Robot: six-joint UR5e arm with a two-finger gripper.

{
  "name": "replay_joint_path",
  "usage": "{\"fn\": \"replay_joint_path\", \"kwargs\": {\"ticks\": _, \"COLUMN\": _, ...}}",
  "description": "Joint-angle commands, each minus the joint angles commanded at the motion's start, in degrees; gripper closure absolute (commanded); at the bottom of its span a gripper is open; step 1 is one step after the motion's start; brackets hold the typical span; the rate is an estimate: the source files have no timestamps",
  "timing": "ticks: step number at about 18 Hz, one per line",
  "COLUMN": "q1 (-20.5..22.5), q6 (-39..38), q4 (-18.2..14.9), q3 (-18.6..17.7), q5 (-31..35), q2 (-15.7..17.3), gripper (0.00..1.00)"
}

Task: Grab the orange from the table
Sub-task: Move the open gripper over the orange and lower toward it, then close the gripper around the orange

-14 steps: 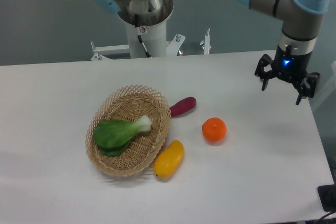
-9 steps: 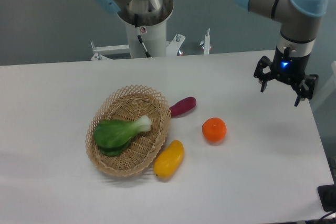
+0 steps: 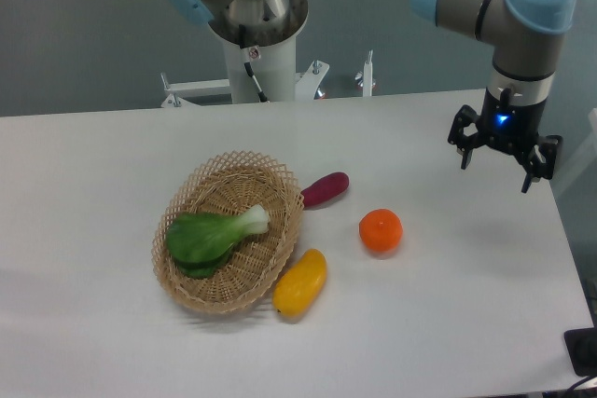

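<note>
Claw (image 3: 495,166) first: it hangs above the right end of the bench (image 3: 112,342), fingers spread wide and holding nothing, a blue light glowing on its wrist. Over the last second it has crept a little to the left and slightly down in the picture, a small drift toward the middle of the bench; its spread has not changed. That small shift reads as the start of the approach, not a reach proper.

The orange (image 3: 381,230) sits untouched on the bare white surface, in the same spot as before, well apart from the claw and down-left of it in the view. Close company surrounds it: a purple oblong vegetable (image 3: 325,189), probably an eggplant though it is too small to be sure, lies up-left of it, and a yellow-orange oblong fruit (image 3: 300,282) lies down-left, just beside the rim of a wicker basket (image 3: 187,277) that holds a leafy bok choy (image 3: 210,235). None of these has moved.

For the task, nothing is yet gripped and most of the travel is still ahead. The claw needs to cross toward the orange, centre over it and descend with the fingers straddling it. The orange has open space to its right, which I judge the easier side to come in from.
</note>
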Motion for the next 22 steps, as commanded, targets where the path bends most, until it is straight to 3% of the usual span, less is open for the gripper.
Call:
{"fn": "replay_joint_path", "kwargs": {"ticks": 3, "q1": -1.24, "q6": -6.60, "q4": 0.70, "q3": -2.97, "q5": -0.09, "q2": -0.53, "gripper": 0.00}}
{"fn": "replay_joint_path", "kwargs": {"ticks": 6, "q1": -3.60, "q6": -7.93, "q4": 2.19, "q3": -4.57, "q5": 0.00, "q2": -2.37, "gripper": 0.00}}
{"fn": "replay_joint_path", "kwargs": {"ticks": 9, "q1": -5.81, "q6": -13.73, "q4": 2.72, "q3": -3.52, "q5": 0.70, "q2": -5.27, "gripper": 0.00}}
{"fn": "replay_joint_path", "kwargs": {"ticks": 11, "q1": -6.25, "q6": -13.74, "q4": 3.16, "q3": -4.48, "q5": 1.93, "q2": -5.71, "gripper": 0.00}}
{"fn": "replay_joint_path", "kwargs": {"ticks": 13, "q1": -9.67, "q6": -14.53, "q4": 3.78, "q3": -5.10, "q5": 7.98, "q2": -7.65, "gripper": 0.00}}
{"fn": "replay_joint_path", "kwargs": {"ticks": 22, "q1": -10.38, "q6": -16.11, "q4": 5.63, "q3": -7.91, "q5": 8.01, "q2": -6.42, "gripper": 0.00}}
